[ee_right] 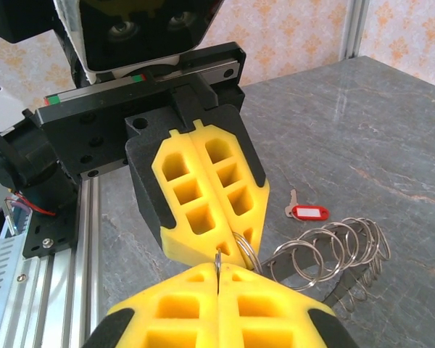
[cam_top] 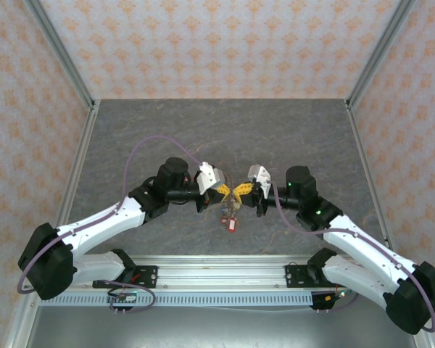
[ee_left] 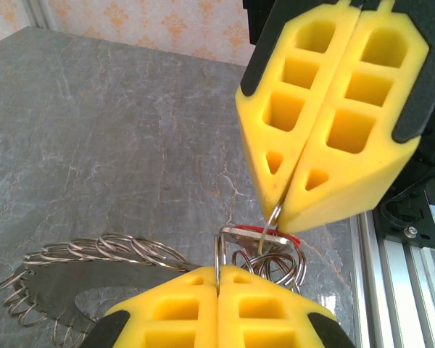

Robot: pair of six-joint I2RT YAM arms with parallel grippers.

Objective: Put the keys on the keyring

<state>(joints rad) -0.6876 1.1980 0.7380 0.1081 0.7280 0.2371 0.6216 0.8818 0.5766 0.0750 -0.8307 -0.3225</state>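
Both grippers meet tip to tip above the middle of the table. My left gripper [cam_top: 225, 190] [ee_left: 217, 279] [ee_right: 241, 245] is shut on a split ring [ee_left: 218, 254] of the keyring [ee_left: 58, 286] [ee_right: 333, 255], a flat grey disc with several wire rings round its rim, which hangs below and beside it. My right gripper [cam_top: 246, 191] [ee_left: 281, 210] [ee_right: 217, 272] is shut on a thin wire ring [ee_left: 273, 217] that leads down to a key [ee_left: 264, 235] with a red tag. Another red-tagged key [ee_right: 308, 212] lies on the table [ee_right: 391, 130]. Rings and a red tag [cam_top: 233, 225] show under the grippers.
The grey marbled table [cam_top: 217, 130] is walled by patterned panels at the back and both sides. An aluminium rail [cam_top: 217, 272] with the arm bases runs along the near edge.
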